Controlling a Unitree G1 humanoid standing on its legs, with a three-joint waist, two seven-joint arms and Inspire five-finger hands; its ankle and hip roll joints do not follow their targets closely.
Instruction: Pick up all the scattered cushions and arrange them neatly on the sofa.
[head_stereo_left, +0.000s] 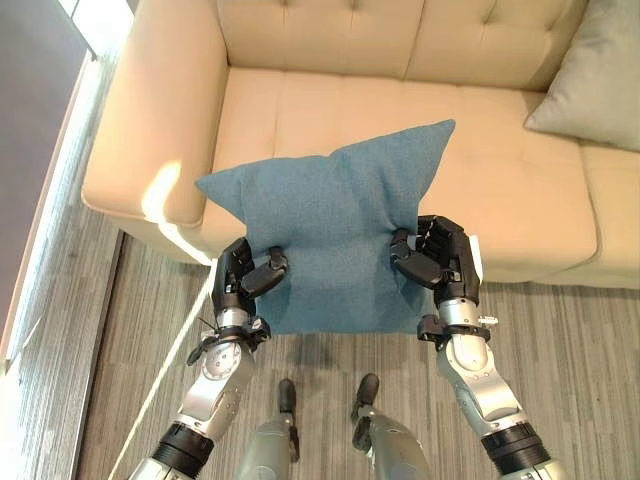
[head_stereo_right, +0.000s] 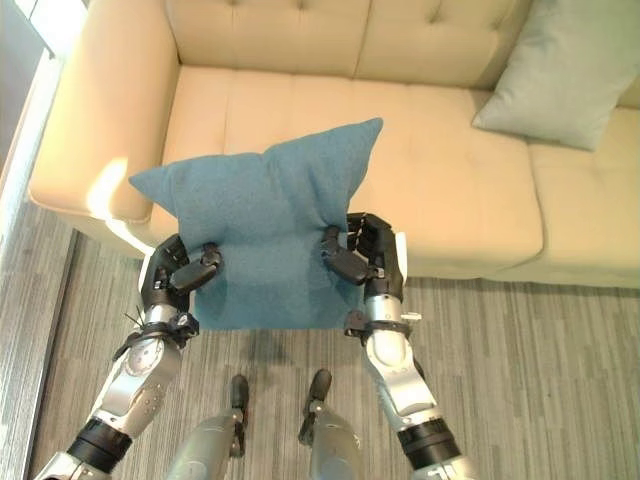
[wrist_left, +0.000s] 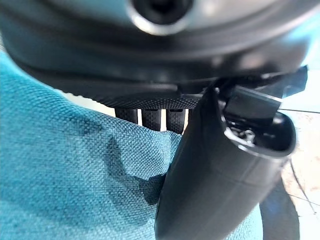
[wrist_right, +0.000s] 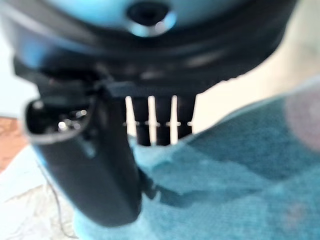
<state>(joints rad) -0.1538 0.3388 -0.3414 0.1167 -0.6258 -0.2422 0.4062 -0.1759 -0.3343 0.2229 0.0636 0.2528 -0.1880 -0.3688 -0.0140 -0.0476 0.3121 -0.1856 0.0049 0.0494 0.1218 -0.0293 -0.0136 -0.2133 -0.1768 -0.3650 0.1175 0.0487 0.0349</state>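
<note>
A teal blue cushion (head_stereo_left: 335, 220) hangs in the air in front of the beige sofa (head_stereo_left: 400, 110), its far corners over the seat's front edge. My left hand (head_stereo_left: 243, 275) pinches its near left edge, thumb on top and fingers beneath. My right hand (head_stereo_left: 440, 255) grips the near right edge the same way. In the left wrist view the thumb (wrist_left: 215, 170) presses into the teal fabric (wrist_left: 65, 165). The right wrist view shows that thumb (wrist_right: 95, 165) pressed into the cloth (wrist_right: 240, 170).
A pale grey-green cushion (head_stereo_left: 595, 85) leans at the sofa's right end against the backrest. The sofa's left armrest (head_stereo_left: 150, 110) stands beside the teal cushion. Grey wood-plank floor (head_stereo_left: 570, 340) lies in front of the sofa.
</note>
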